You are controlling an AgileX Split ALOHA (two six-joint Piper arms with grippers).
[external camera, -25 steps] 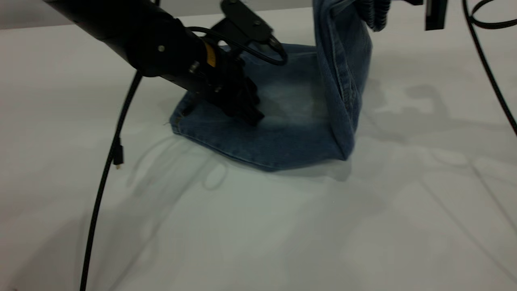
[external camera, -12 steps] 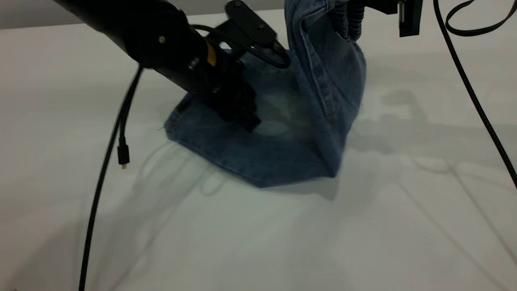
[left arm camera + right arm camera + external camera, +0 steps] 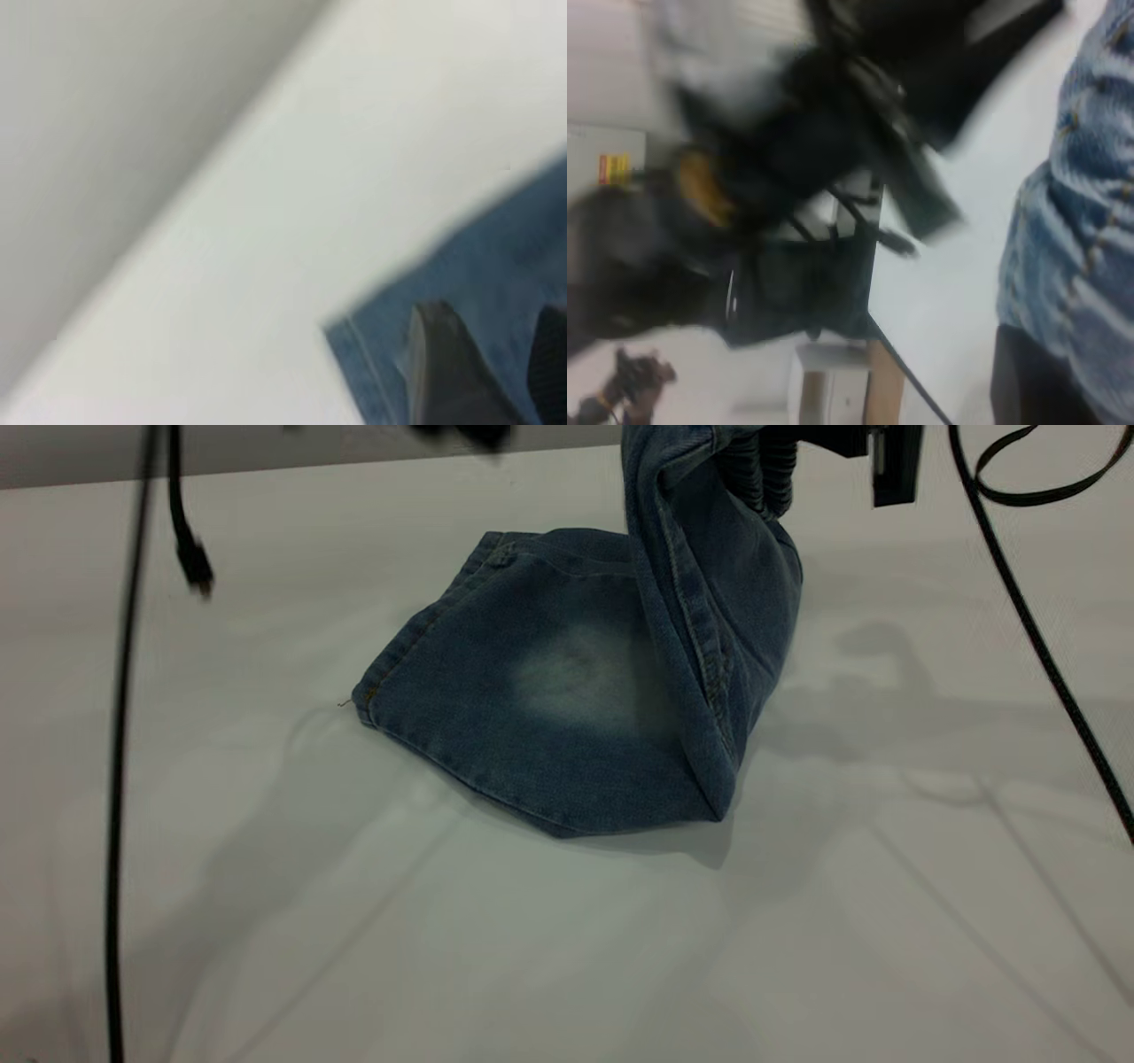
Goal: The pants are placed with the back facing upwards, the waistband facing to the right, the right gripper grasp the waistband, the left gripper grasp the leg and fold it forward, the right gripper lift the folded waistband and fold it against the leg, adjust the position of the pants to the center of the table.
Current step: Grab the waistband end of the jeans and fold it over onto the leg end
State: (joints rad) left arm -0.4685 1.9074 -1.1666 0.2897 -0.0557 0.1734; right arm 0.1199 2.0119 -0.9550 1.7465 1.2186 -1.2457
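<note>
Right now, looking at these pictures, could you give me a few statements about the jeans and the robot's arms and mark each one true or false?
1. The waistband is lifted off the table by the right end effector. True.
2. The left end effector presses down on the middle of the pants. False: in the exterior view no arm touches the flat part; the left wrist view shows its fingertips over the denim's edge.
3. A pale faded patch shows on the flat denim. True.
4. The pants lie completely flat. False: the right side stands upright, hanging from the raised waistband.
5. A basketball-player print is visible. False: only plain denim shows.
</note>
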